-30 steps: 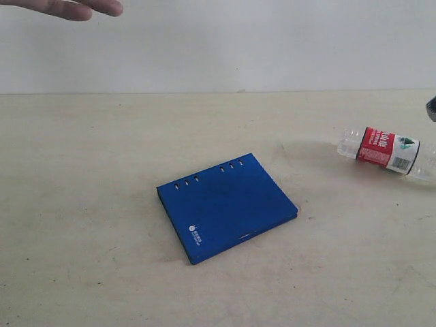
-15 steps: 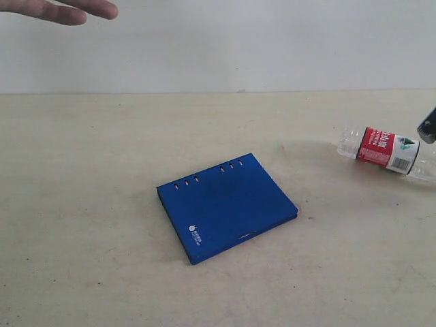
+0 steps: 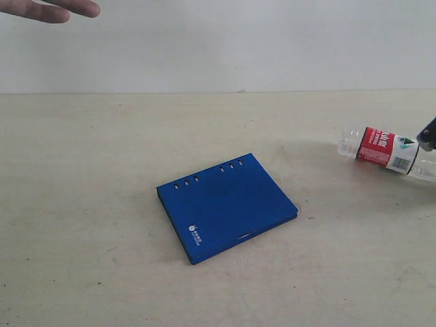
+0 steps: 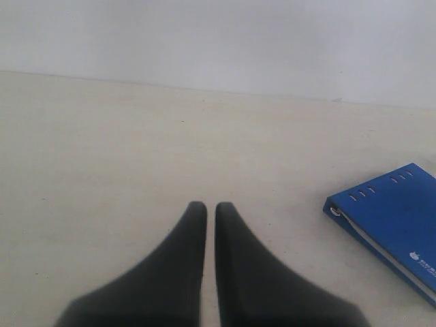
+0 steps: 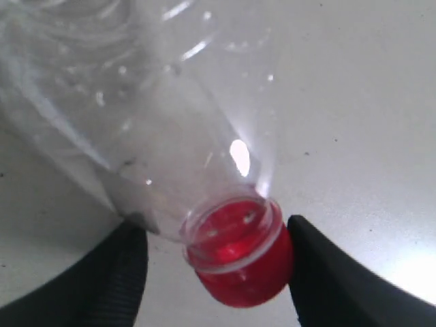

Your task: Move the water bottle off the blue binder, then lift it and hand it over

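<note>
The water bottle [image 3: 381,148] lies on its side on the table [image 3: 102,170], well apart from the blue binder [image 3: 228,208] and to its right in the exterior view. No part of it rests on the binder.

No liquid level can be made out, so the bottle is judged to be light. Its clear wall is judged thin and easily dented, its surface smooth, and its round body free to roll. The stiffest hold is judged to be the neck just under the red cap [image 5: 238,262]. The labelled midsection is the alternative, provided that little force is applied.

The right gripper [image 5: 214,228] is set with its fingers apart, one on each side of the neck and cap. One finger [image 5: 320,272] is close against the cap; whether it touches cannot be told. No clamping is shown. The left gripper [image 4: 205,208] is held above the table with its fingers together and nothing between them.

Count:
- one bottle
- one cap
- one binder with two groups of three slots
- two grippers
- one person's hand [image 3: 48,9], at the upper edge of the exterior view
</note>
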